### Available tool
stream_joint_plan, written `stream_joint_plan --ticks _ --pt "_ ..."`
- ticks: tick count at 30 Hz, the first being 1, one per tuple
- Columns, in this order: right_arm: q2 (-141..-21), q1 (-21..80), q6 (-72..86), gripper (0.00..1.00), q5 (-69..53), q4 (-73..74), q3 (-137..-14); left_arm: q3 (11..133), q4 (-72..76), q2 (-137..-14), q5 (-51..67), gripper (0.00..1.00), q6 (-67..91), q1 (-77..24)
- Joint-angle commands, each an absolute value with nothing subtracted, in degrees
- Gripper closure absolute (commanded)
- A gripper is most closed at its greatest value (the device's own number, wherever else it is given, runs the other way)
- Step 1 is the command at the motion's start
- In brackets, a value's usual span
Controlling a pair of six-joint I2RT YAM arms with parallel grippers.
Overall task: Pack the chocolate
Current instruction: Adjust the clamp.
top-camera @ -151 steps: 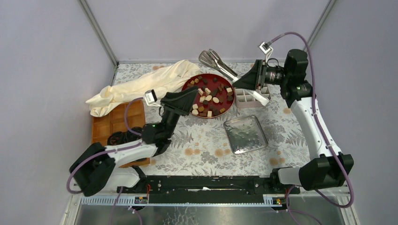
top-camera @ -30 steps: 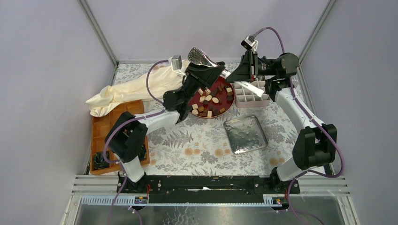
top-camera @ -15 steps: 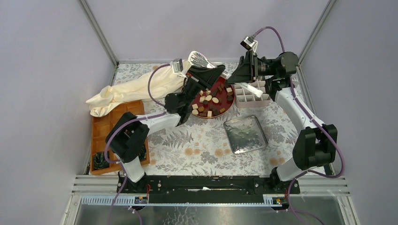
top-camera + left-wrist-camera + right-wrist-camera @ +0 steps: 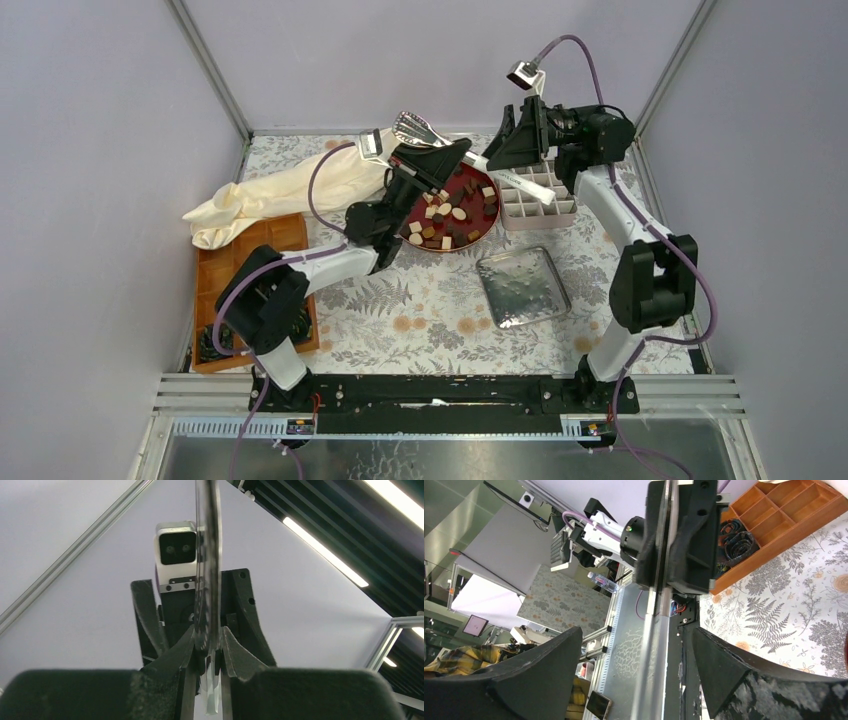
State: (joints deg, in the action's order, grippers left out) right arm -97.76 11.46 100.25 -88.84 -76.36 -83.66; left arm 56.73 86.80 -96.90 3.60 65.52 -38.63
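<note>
The chocolate [image 4: 447,213], small brown, tan and cream pieces, lies on a red plate [image 4: 476,241] at the back of the table. Metal tongs [image 4: 412,128] hang in the air above the plate's far edge. My left gripper [image 4: 448,152] is shut on them; in the left wrist view the tongs [image 4: 207,580] stand edge-on, pinched between the left gripper [image 4: 207,642] fingers. My right gripper [image 4: 497,150] is open, its fingers wide on either side of the tongs' handle [image 4: 658,610] without touching it. The right gripper [image 4: 644,680] faces the left one.
A white divided tray [image 4: 537,208] sits right of the plate, a silver tin lid [image 4: 522,288] in front of it. A cream cloth [image 4: 300,185] lies at back left. A wooden compartment tray [image 4: 240,262] at the left holds dark coiled rings [image 4: 213,342].
My left gripper has closed on the tongs and my right gripper has opened and let them go. The tongs have shifted slightly left and up.
</note>
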Motion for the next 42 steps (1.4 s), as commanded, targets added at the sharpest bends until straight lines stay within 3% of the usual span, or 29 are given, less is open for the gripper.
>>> stream_joint_plan --ticks 1,4,10,13,15,18,21,23,29,34,39,42 --pt "-99.83 10.39 112.5 0.11 -94.33 -94.07 -88.56 56.4 91.13 -94.38 3.55 1.0 65.69 -38.76" --pt "-99.9 10.33 112.33 0.01 -94.31 -94.39 -90.17 55.99 91.97 -94.09 4.69 1.0 66.03 -38.76" --pt "-103.52 6.54 111.98 0.0 -93.5 -93.78 -99.57 55.72 92.0 -90.9 7.84 1.0 64.24 -38.52" --pt "-105.19 3.24 105.04 0.0 -91.67 -85.65 -106.81 54.17 90.71 -87.38 9.15 1.0 63.62 -38.12" --pt "-105.46 0.76 94.21 0.0 -89.02 -73.1 -113.51 52.76 89.07 -85.36 9.6 1.0 63.11 -37.97" --pt "-105.46 -3.75 66.08 0.0 -80.66 -39.76 -130.18 51.34 86.68 -83.07 10.24 1.0 62.47 -37.89" --pt "-103.61 -3.84 26.25 0.0 -56.05 10.09 -145.04 51.07 84.67 -82.08 10.48 1.0 61.46 -37.88" --pt "-103.79 1.08 5.32 0.01 -40.66 24.6 -150.92 51.33 83.09 -81.83 10.29 1.0 60.47 -37.88" --pt "-96.38 0.35 3.61 0.0 -65.35 31.41 -132.76 52.58 79.17 -82.66 11.6 1.0 57.34 -36.12" --pt "-91.41 0.4 -7.43 0.0 -70.71 49.88 -128.78 53.5 82.51 -85.82 12.61 1.0 60.22 -34.1" --pt "-85.4 4.95 -5.14 0.0 -72.76 47.42 -111.62 57.83 87.01 -91.12 16.38 1.0 63.53 -33.65" --pt "-85.11 7.98 -3.18 0.0 -72.64 44.76 -107.59 59.41 87.82 -93.1 17.65 1.0 64.1 -33.66"
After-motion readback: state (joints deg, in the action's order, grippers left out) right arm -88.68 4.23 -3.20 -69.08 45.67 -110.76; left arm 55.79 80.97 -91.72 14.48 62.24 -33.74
